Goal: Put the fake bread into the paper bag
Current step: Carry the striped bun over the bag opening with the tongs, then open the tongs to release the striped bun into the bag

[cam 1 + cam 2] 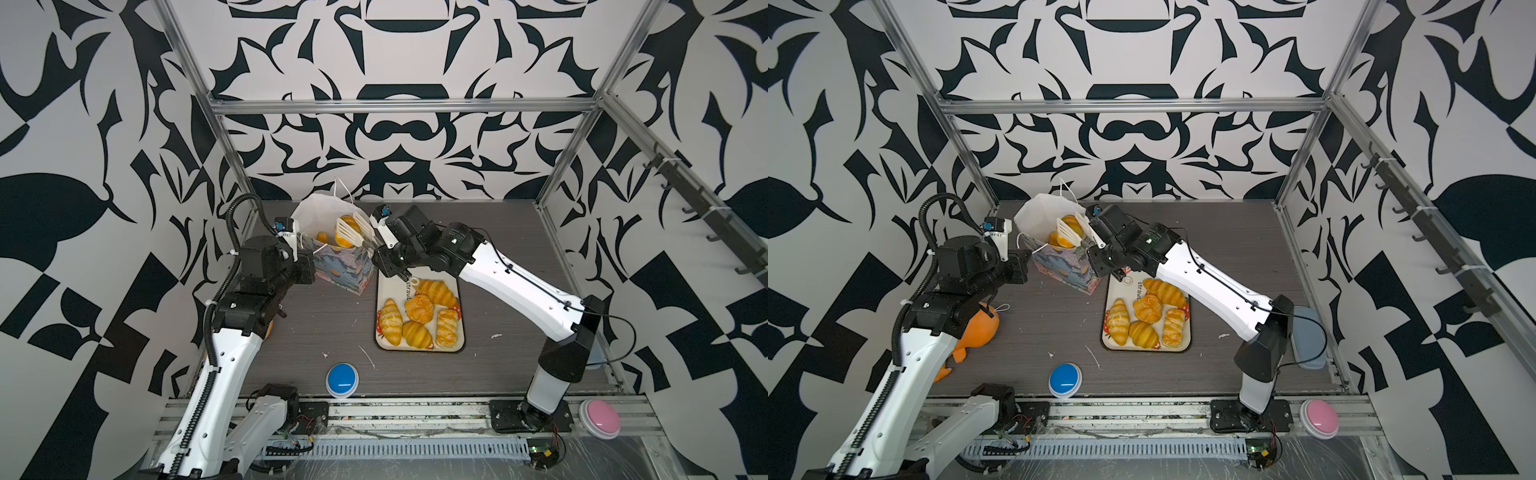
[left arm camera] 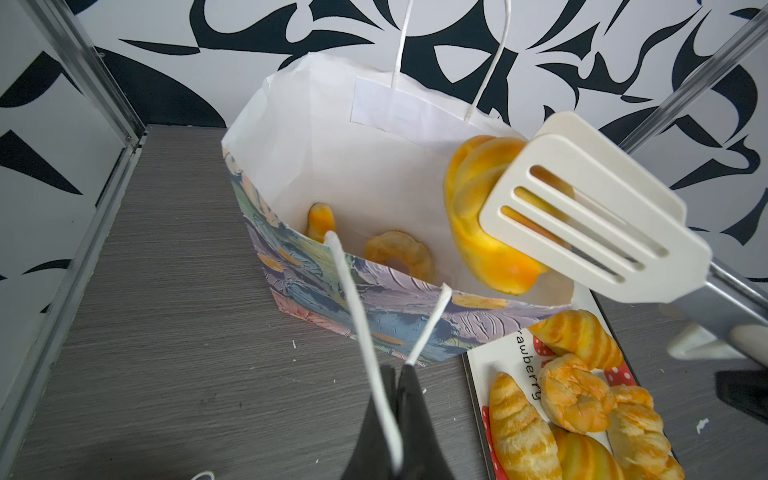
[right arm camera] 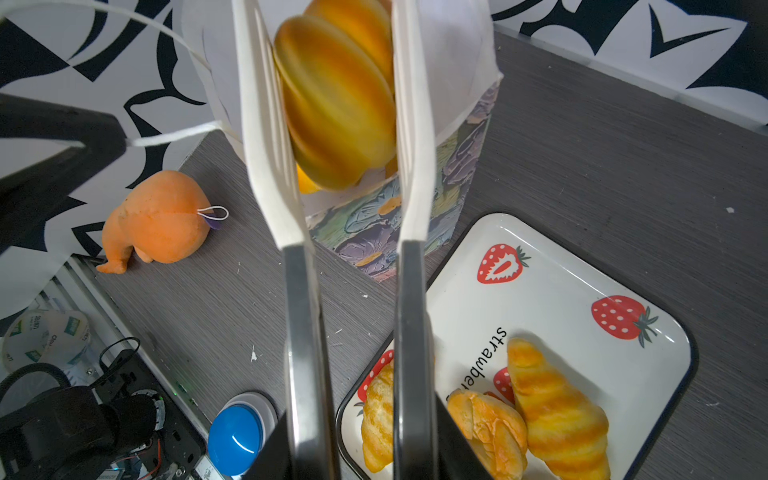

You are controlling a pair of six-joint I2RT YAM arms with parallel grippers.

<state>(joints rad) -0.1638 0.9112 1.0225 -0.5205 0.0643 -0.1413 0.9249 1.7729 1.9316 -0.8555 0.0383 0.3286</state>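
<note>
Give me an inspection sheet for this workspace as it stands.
Surface: grey table, scattered white scraps.
Job's things: paper bag upright and open, doughnut and one more pastry inside; croissant in the tongs over its mouth; five pastries on the tray.
Clutter: orange plush toy, blue button, pink button, grey case at the edge.
Grippers: left gripper shut on the bag's cord handle; right gripper partly open, holding the tongs.
Cables: black hose along the left arm; thin cable along the right arm.
Surroundings: black-and-white patterned walls, metal frame.
</note>
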